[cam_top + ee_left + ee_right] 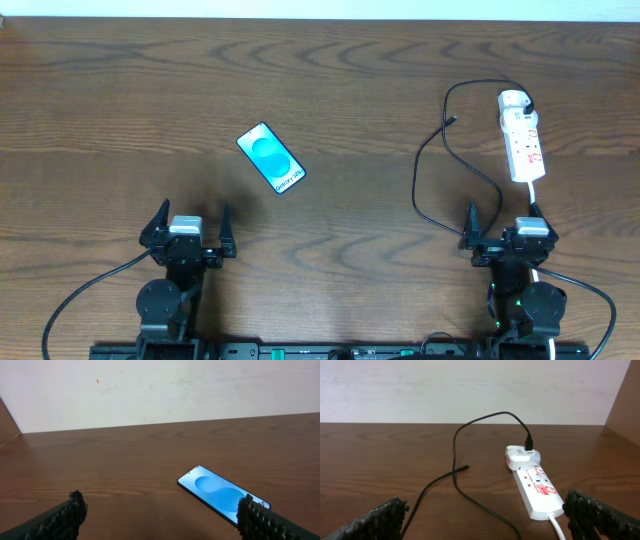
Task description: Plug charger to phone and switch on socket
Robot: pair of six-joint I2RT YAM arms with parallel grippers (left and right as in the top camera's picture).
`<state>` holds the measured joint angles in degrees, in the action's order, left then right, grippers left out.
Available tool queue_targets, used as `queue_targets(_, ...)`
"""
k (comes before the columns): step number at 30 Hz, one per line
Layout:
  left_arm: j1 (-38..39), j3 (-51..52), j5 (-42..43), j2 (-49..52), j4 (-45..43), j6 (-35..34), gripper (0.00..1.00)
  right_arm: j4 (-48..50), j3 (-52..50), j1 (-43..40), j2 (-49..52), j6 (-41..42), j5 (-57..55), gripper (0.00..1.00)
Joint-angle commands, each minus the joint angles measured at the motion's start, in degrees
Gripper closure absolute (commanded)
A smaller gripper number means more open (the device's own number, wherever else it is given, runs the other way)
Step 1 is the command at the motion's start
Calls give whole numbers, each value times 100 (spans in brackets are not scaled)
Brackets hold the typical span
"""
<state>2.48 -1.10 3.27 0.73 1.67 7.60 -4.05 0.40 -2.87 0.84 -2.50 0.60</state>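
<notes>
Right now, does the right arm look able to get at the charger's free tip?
Probably yes. The right pincer stands open, and the charger's free tip lies on bare table ahead of it, apart from the socket; only its own cable loops between.

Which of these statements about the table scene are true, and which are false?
1. The phone lies screen up on the table. True.
2. The charger has its small tip plugged into the phone. False: the tip lies loose on the table near the socket, well apart from the phone.
3. The left end effector and the right end effector are both open and empty. True.
4. The phone lies nearer the right end effector. False: it lies nearer the left one.
</notes>
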Motion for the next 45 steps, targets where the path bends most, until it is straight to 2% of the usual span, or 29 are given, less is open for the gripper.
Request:
queue_targets(1,22,87,52,-50,210,74,2,-22,-9,-31,-46,72,-44,1)
queue_targets(39,22,87,52,-50,210,74,2,-22,-9,-31,-46,72,-44,1)
queue_targets(45,22,85,57,-50,-50,74,2,-22,-9,-31,-46,72,-44,1)
